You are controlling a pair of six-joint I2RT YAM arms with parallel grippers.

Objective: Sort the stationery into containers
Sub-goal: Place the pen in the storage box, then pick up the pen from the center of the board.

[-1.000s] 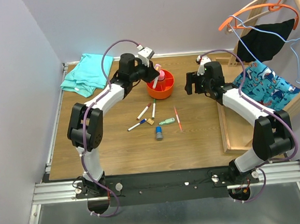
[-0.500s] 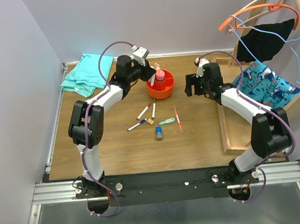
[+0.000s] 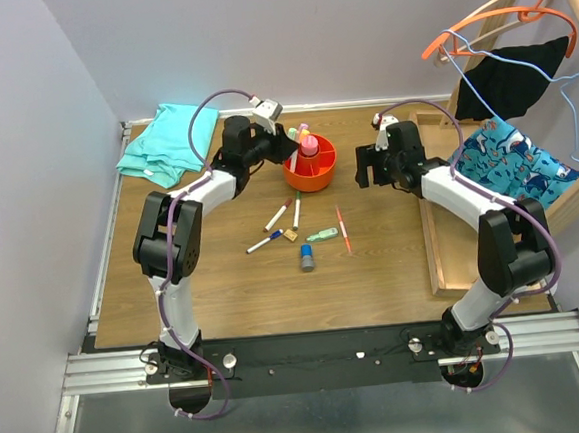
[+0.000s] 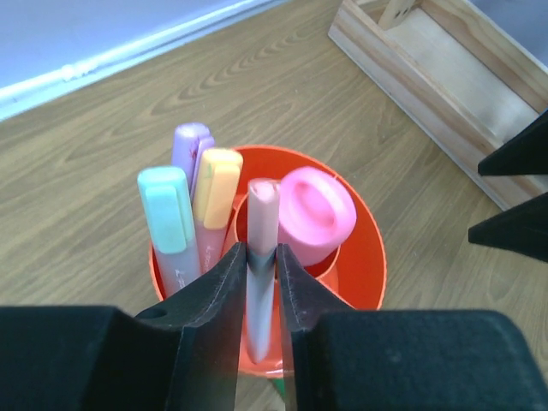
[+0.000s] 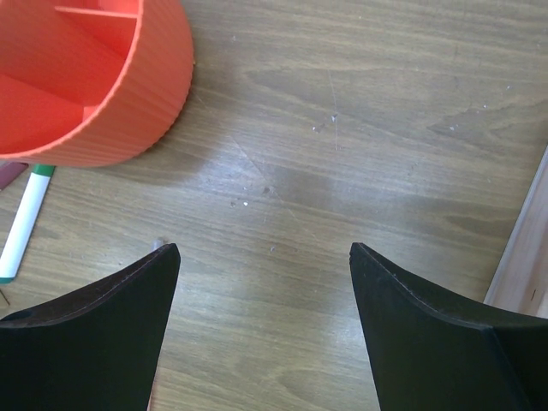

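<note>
Wood-grain tabletop, lilac walls behind.

Near side of the organiser [image 3: 311,165], all lying loose:
- cylinder [image 3: 307,260], closest to the arm bases
- green highlighter [image 3: 321,235], pen [image 3: 344,230] just right of it
- tan block [image 3: 291,234] and the markers [image 3: 278,215], fanned out near-left

None of these is sorted yet, and no finger is near them.

At the organiser: the left gripper [image 4: 262,253] is over its left side. The fingers press against both sides of a pale highlighter [image 4: 263,201], which stands upright with its lower end down in a compartment. How firm the pinch is cannot be told. Packed close on its left are teal [image 4: 167,218], yellow [image 4: 214,193] and purple [image 4: 190,145] highlighters. The pink centre piece [image 4: 317,214] is touching or nearly touching it on the right.

Right of the organiser: the right gripper [image 5: 263,248] has its fingers spread wide over bare wood and holds nothing.

Beyond the organiser: cloth [image 3: 168,141] to the far left, tray [image 3: 450,214] off to the right.

Judged step: seating the pale highlighter, release to follow.

Risks:
- Lifting away before the fingers clear could drag the highlighter back out.
- The opening fingers have little room and could nudge the yellow highlighter or the centre piece.
- A sideways pull on withdrawal could shift or tip the light organiser and spill what stands in it.
</note>
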